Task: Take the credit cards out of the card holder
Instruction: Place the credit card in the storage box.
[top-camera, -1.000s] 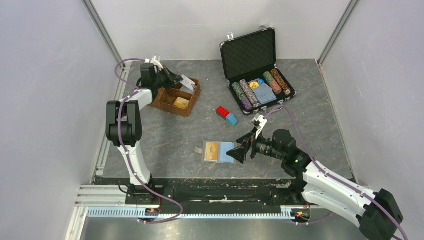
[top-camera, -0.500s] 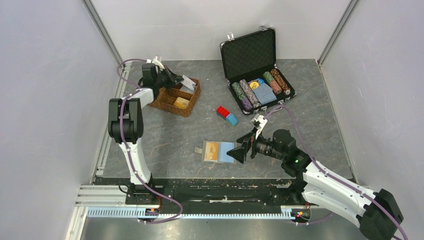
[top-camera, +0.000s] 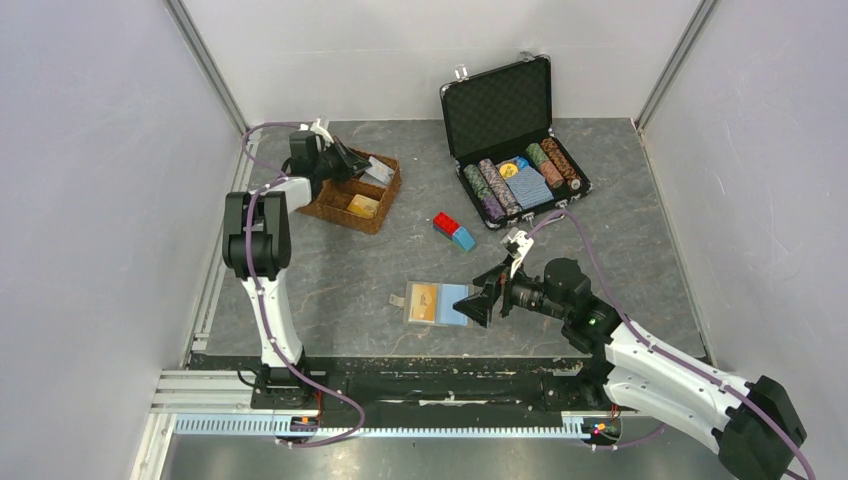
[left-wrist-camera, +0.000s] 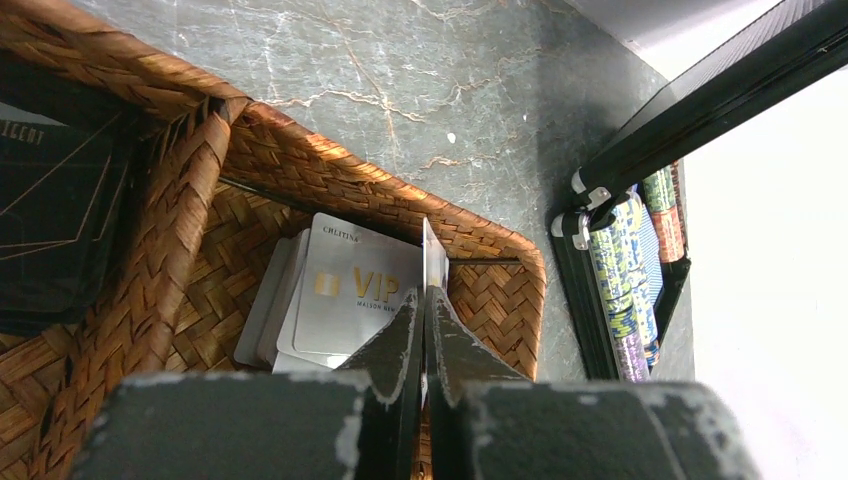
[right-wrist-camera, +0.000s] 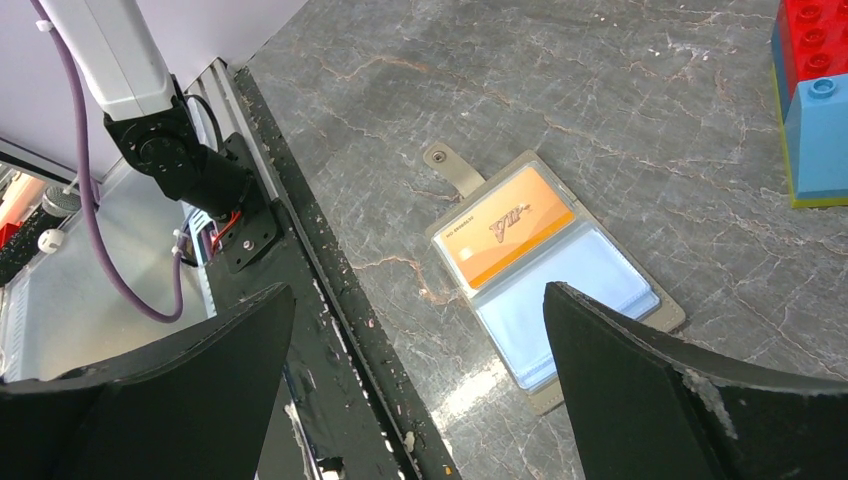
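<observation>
Your right gripper (right-wrist-camera: 420, 290), fingers (right-wrist-camera: 680, 400) spread wide, hovers near the open card holder (right-wrist-camera: 458, 175); orange card (right-wrist-camera: 508, 240) and light blue card (right-wrist-camera: 565, 300) sit in its slots.

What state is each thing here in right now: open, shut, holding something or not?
card holder, open flat on the table.
orange card, in a holder slot.
light blue card, in the other slot.
left gripper, shut on a pale card, over the wicker tray.
right gripper, open, holding nothing, near the card holder.
VIP card, lying in the wicker tray.
chip case, lid open.
</observation>
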